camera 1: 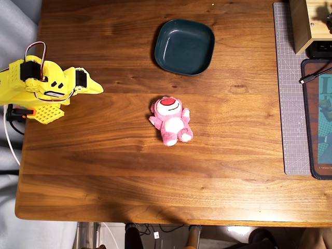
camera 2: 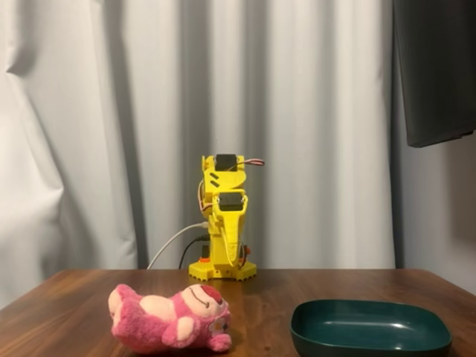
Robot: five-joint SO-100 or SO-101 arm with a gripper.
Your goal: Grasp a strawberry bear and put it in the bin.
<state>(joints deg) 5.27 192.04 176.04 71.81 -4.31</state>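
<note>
1. A wooden table (camera 1: 155, 171) with warm brown grain fills the overhead view.
2. A grey cutting mat (camera 1: 291, 104) lies along its right side.
3. In the fixed view, pale pleated curtains (camera 2: 111, 134) hang behind the table's far edge.
4. A dark panel (camera 2: 435, 67) hangs top right.

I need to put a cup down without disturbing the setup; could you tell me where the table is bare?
The whole near strip below the strawberry bear is bare wood, as is the stretch between it and the grey mat. The right edge is crowded; avoid the arm and the bin.
</note>
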